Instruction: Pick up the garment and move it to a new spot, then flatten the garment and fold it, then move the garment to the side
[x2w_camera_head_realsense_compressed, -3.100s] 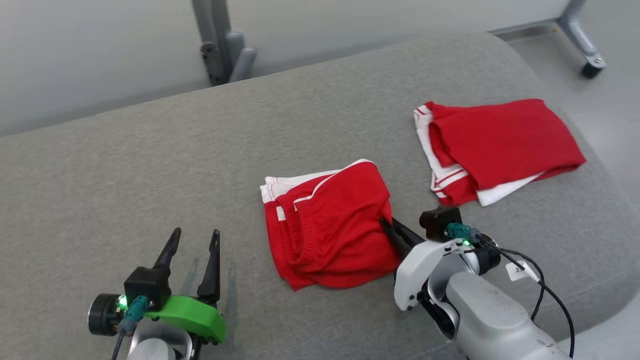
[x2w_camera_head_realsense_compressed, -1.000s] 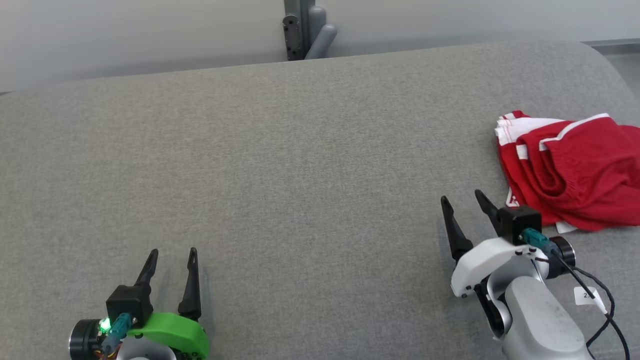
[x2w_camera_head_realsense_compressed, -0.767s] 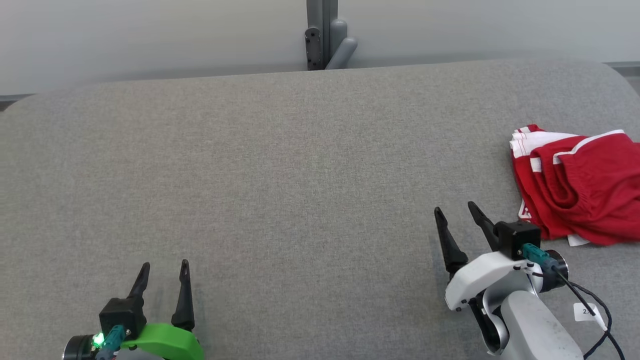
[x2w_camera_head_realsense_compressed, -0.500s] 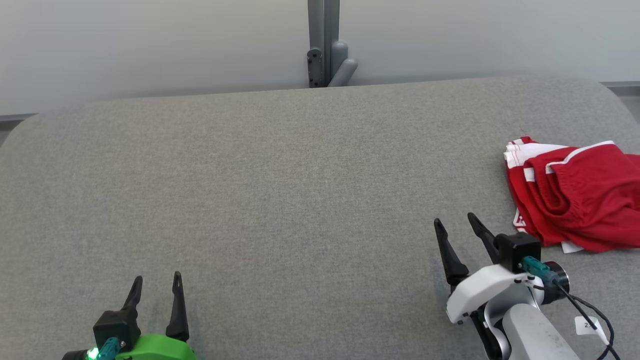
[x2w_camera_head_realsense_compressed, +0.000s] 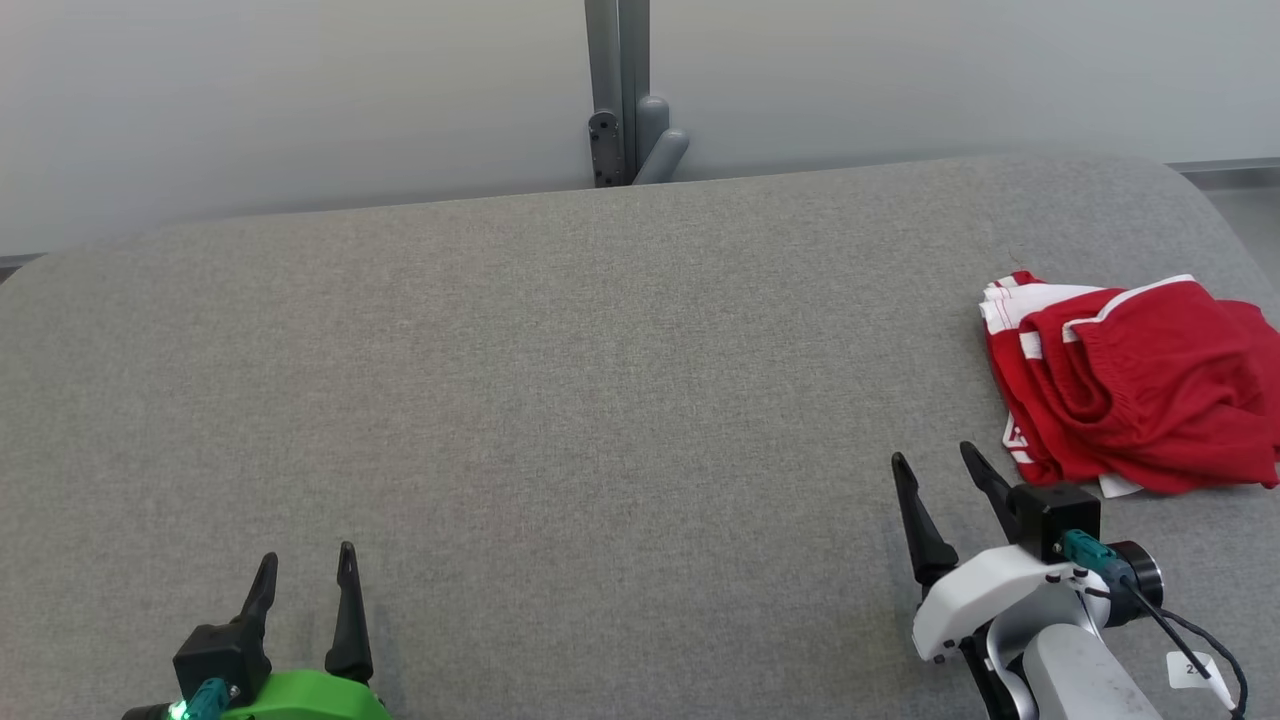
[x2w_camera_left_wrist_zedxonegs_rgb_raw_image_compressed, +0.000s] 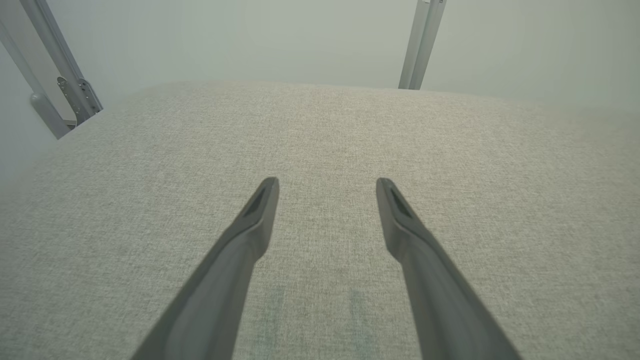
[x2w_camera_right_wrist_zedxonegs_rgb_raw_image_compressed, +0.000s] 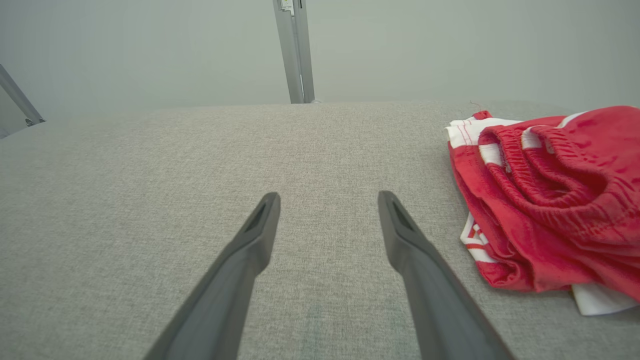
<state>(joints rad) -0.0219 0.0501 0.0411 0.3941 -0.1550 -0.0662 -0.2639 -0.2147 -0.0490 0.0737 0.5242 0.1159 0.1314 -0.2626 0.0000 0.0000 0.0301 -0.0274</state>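
Garment (x2w_camera_head_realsense_compressed: 1140, 400), red with white trim, lies loosely folded on another at the right end of the grey padded surface (x2w_camera_head_realsense_compressed: 600, 350), its long side running across the head view and off the right edge. It sits ahead and to the right of the right gripper (x2w_camera_head_realsense_compressed: 933, 455), near but apart; the left gripper (x2w_camera_head_realsense_compressed: 307, 553) is well apart from it, so the right arm is nearer. Count: two garments, two grippers, both with fingers spread wide and empty
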